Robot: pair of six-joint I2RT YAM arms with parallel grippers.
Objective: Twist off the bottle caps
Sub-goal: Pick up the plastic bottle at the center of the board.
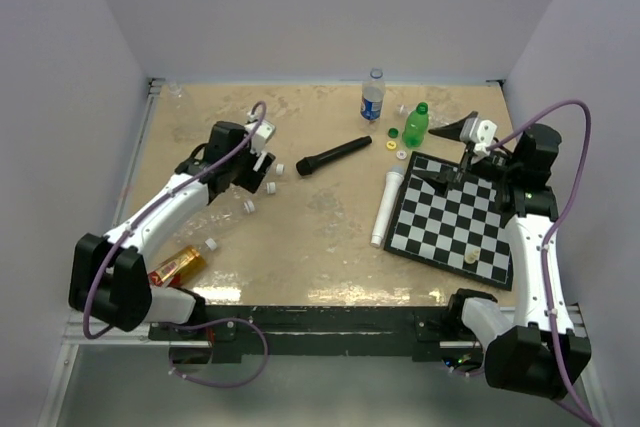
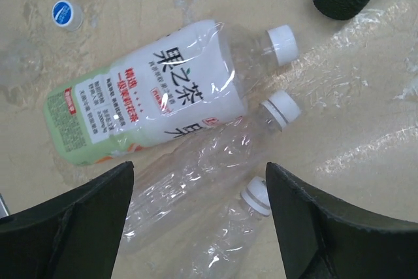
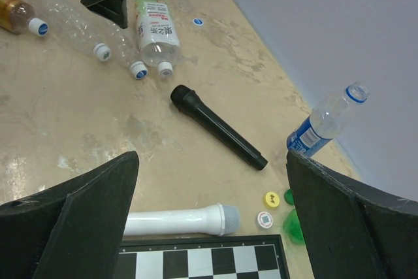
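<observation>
We see the left claw spread wide and gripping nothing. Its two dark fingers frame a cluster of three bottles that lie on their sides at the left of the tan surface. The labelled bottle, wrapped in white and green with red print, lies uppermost in the left wrist view with its white cap screwed on. A clear bottle lies touching it, and its second white cap is on too. A third clear bottle lies between the fingers with a white ring at its neck, though we cannot tell whether that is a cap. A loose blue-topped cap sits apart at the upper left. Near the left arm's base an amber bottle lies on its side with a white-and-blue cap on it. The right claw is likewise open and empty, held above the far corner of the chessboard. Ahead of it lie a black microphone and a white tube. By the back wall a blue-labelled bottle stands near a green bottle with its green cap lying loose beside it. A yellow cap and a loose white cap lie between the bottles and the board.
</observation>
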